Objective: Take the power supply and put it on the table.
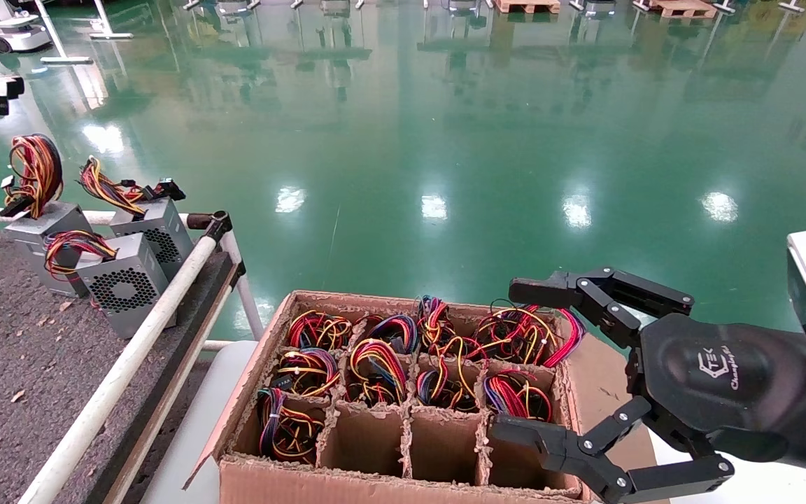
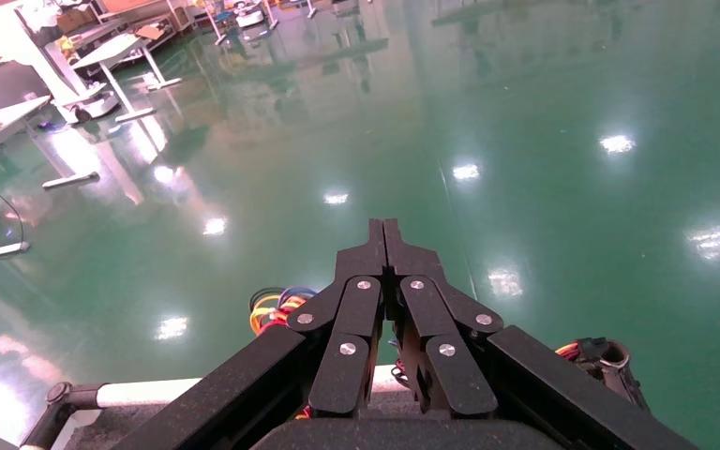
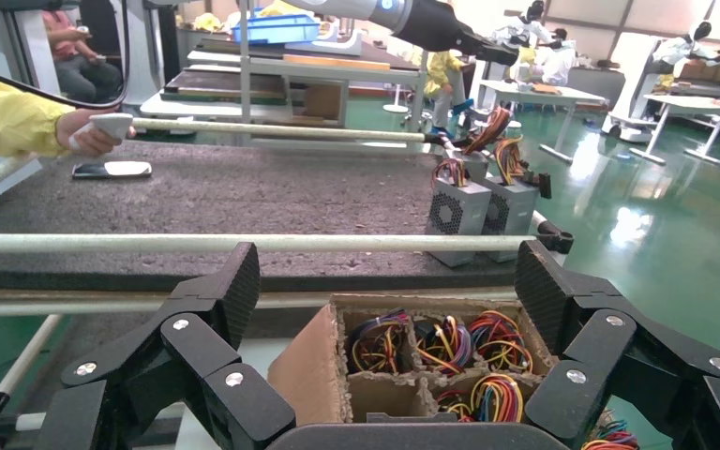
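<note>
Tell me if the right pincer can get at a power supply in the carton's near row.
Probably yes. The right pincer hangs open over the carton, nothing between. In the near row only the leftmost cell holds a power supply; the other near cells look empty, so it must cross over.

Bright overhead lamps, glare spots on green floor, pics sharp
</note>
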{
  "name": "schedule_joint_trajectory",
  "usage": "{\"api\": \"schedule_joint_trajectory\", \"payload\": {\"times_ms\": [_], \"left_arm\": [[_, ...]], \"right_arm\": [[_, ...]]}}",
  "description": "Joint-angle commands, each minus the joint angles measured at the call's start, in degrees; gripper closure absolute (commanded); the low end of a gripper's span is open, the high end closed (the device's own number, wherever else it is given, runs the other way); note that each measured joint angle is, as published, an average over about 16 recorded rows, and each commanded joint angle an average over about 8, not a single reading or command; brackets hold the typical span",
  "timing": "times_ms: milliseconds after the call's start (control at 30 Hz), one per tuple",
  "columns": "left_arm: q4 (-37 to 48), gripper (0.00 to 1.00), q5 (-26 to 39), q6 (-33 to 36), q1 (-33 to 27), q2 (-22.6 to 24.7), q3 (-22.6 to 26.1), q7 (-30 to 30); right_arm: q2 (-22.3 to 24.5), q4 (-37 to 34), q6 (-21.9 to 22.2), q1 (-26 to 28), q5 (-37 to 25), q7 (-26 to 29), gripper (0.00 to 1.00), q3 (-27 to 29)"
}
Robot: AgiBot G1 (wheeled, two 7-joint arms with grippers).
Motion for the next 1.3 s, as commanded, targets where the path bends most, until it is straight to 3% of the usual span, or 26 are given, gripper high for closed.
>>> {"api": "schedule_joint_trajectory", "payload": {"times_ms": [33,567,1300], "left_arm": [[0.1,0.0,-0.1,0.0,0.1,-0.1,-0.1,-0.1],[-0.9,0.0,-1.1,-0.2,-0.5,0.1,-0.7,-0.2],[-7.1,0.0,-15.0,7.5,-0.5,-1.2,-9.6,-4.7]], "right_arm": [[0.0,0.0,0.0,0.0,0.0,0.0,0.0,0.0],[0.0,0.0,0.0,0.0,0.0,0.0,0.0,0.0],[0.0,0.0,0.0,0.0,0.0,0.0,0.0,0.0]]}}
